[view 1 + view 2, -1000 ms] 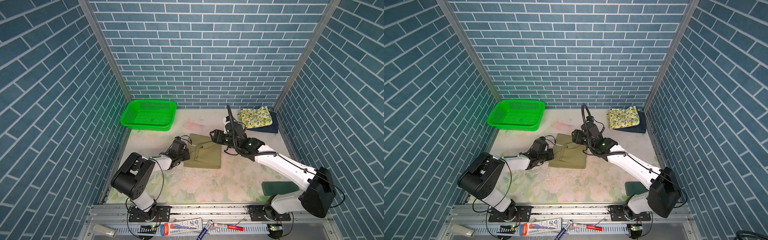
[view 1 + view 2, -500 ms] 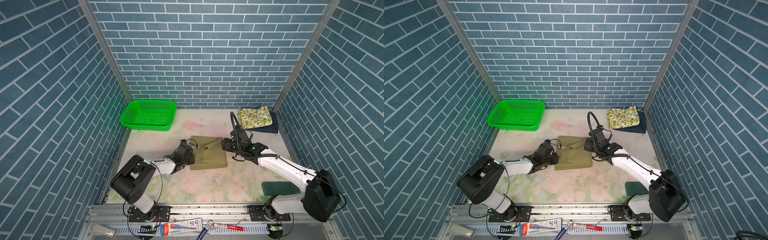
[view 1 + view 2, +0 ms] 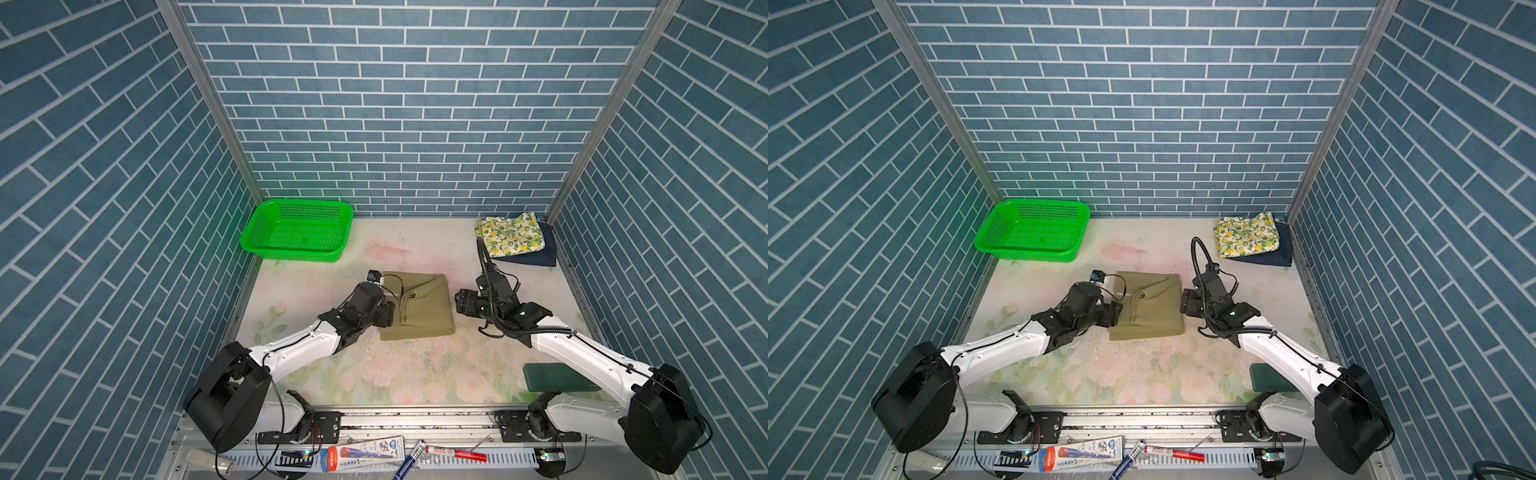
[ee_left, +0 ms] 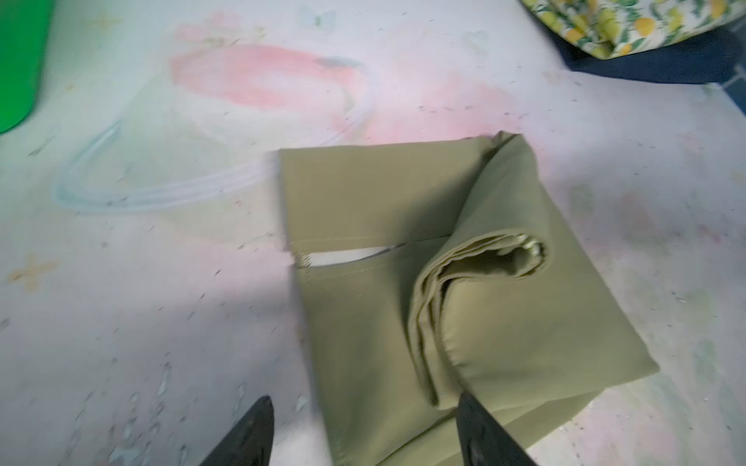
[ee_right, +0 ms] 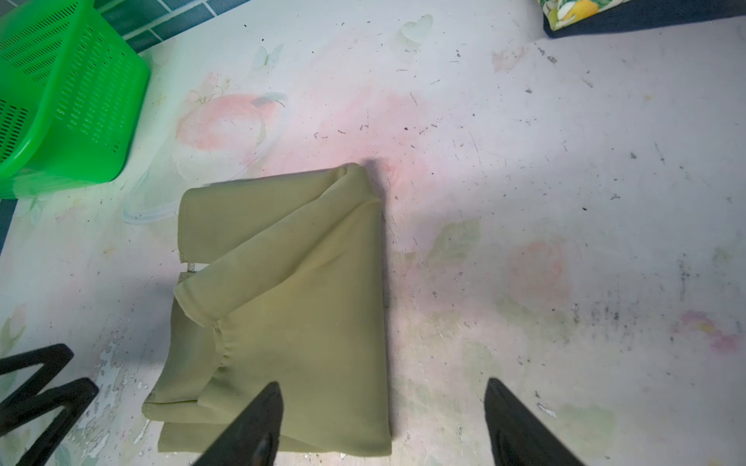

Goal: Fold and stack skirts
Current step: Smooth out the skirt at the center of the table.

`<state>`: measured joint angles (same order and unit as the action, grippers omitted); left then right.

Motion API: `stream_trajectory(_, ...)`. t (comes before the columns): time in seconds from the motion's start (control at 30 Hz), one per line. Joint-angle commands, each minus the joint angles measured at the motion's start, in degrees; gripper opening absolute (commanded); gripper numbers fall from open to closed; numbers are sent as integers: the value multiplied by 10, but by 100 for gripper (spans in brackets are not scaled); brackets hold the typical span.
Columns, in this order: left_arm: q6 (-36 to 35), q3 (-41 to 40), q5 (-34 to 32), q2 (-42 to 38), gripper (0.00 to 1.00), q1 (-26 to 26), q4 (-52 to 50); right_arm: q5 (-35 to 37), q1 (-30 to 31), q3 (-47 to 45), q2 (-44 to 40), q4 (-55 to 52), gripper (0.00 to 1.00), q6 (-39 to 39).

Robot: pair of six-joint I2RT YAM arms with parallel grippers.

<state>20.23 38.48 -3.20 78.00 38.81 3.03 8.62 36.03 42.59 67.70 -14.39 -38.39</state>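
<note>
A plain khaki skirt (image 3: 417, 305) lies folded on the middle of the table, its top layer curled over in a loose roll (image 4: 484, 258). My left gripper (image 3: 390, 313) is open at the skirt's left edge. Its jaws (image 4: 364, 398) straddle that edge, holding nothing. Open too, my right gripper (image 3: 459, 301) sits at the skirt's right edge. In the right wrist view (image 5: 383, 383) one finger hangs over the cloth and the other over bare table. At the back right, the lemon-print skirt (image 3: 511, 235) lies folded on the dark blue denim skirt (image 3: 536, 255).
A green mesh basket (image 3: 297, 232) stands at the back left corner. A dark green flat pad (image 3: 557, 378) lies at the front right, partly under the right arm. Brick-pattern walls close three sides. Pens and a tube lie on the front rail (image 3: 374, 451).
My left gripper has opened and let go of the khaki skirt, which now lies folded and a little further right. My right gripper has moved from over the skirt to its right edge.
</note>
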Motion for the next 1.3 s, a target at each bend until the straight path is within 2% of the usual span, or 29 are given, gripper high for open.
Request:
stream_trajectory(0.0, -95, 13, 63, 50, 78, 4, 68, -5, -6, -15, -26, 16, 80, 28)
stream_trajectory(0.23, -169, 64, 135, 165, 84, 4, 133, -15, -8, -44, -72, 35, 82, 51)
stream_trajectory(0.47, -190, 99, 130, 240, 81, 4, 168, -15, -8, -59, -94, 44, 82, 61)
stream_trajectory(0.53, -192, 111, 135, 257, 75, 4, 169, -16, -8, -59, -94, 45, 82, 60)
stream_trajectory(0.63, -194, 131, 153, 281, 57, 4, 170, -17, -9, -58, -94, 46, 82, 61)
stream_trajectory(0.8, -164, 147, 171, 264, 0, 4, 158, -10, -9, -58, -101, 38, 81, 60)
stream_trajectory(1.0, -107, 188, 178, 206, 0, 3, 82, -4, -8, -53, -99, 28, 81, 63)
stream_trajectory(1.27, -9, 237, 228, 183, 0, -6, -8, 2, -8, -36, -87, 4, 80, 63)
